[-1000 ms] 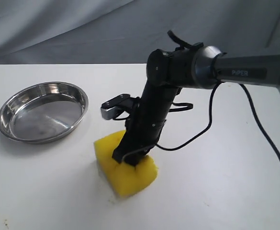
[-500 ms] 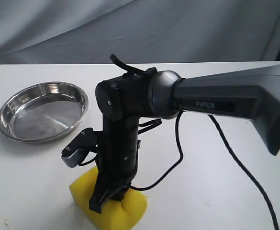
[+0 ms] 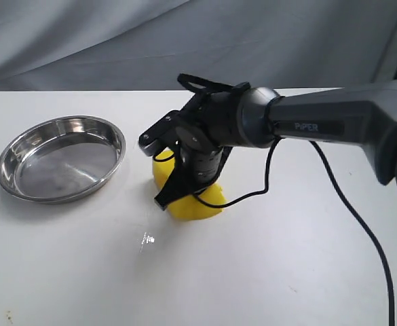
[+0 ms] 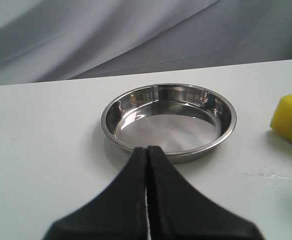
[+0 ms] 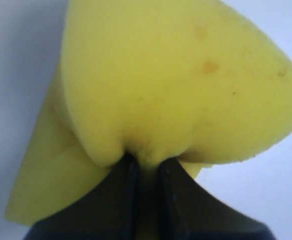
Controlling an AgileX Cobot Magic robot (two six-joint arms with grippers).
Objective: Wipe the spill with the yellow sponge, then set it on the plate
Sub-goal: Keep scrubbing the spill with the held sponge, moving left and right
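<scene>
Jaws of the right gripper (image 5: 148,162) are clenched on the sponge (image 5: 175,85), and the yellow foam bulges out on both sides of the pinch. In the exterior view this gripper (image 3: 183,195) points down from the dark arm and holds the sponge (image 3: 201,204) near the middle of the table (image 3: 286,272). Whether the sponge touches the white surface or hangs just above it, I cannot tell. A black cable (image 3: 361,231) runs from the arm toward 5 o'clock. The shiny plate (image 3: 62,166) lies at about 9 o'clock from the sponge, apart from it. Between 7 and 8 o'clock from the sponge, the spill (image 3: 147,239) shows only as a small wet glint on the table. The left gripper (image 4: 146,148) has its two jaws pressed flat together. Just ahead of its tips lies the plate (image 4: 168,156). One corner of the sponge (image 4: 290,120) shows beside the plate, apart from it. Near this corner the spill (image 4: 265,174) is a faint pale smear.
</scene>
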